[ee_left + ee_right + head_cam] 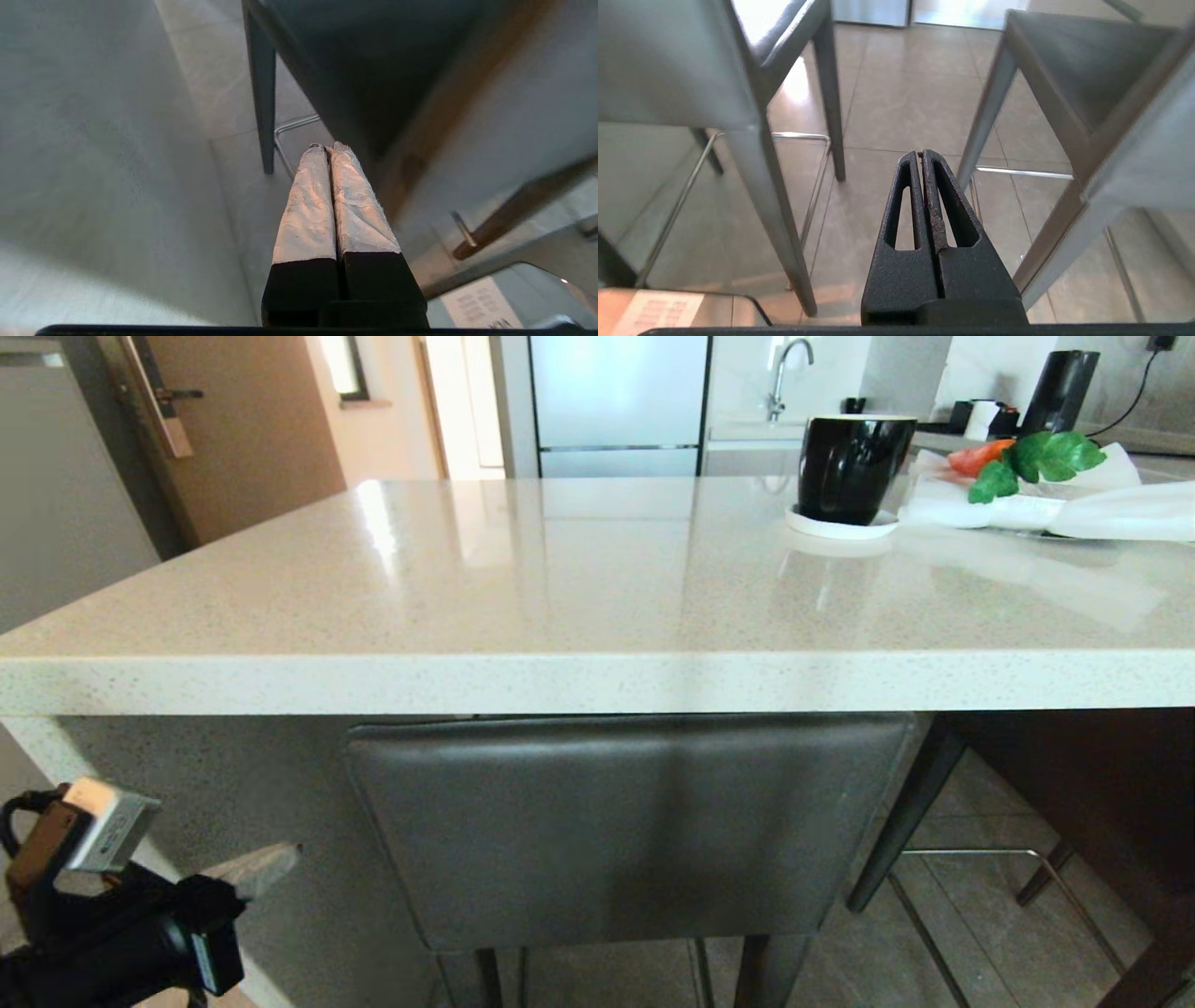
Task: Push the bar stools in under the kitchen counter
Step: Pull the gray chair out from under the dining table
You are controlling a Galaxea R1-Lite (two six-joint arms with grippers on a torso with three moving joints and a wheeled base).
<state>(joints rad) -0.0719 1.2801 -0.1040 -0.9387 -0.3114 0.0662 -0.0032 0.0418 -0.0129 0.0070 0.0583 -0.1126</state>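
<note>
The near stool (616, 821) is seen tucked close under the desk (597, 681), its grey back just below the thick edge. The left claw (271, 863) is held low on the left, beside the stool, with its tips pressed together and nothing held. The right claw (923, 156) is squeezed shut too, low between two stools, touching neither.

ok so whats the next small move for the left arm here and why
Probably bring the shut left gripper across to the stool's backrest and press it toward the counter. The gripper sits off to the backrest's left, not touching, and the backrest already sits close in, just under the counter edge.
</note>
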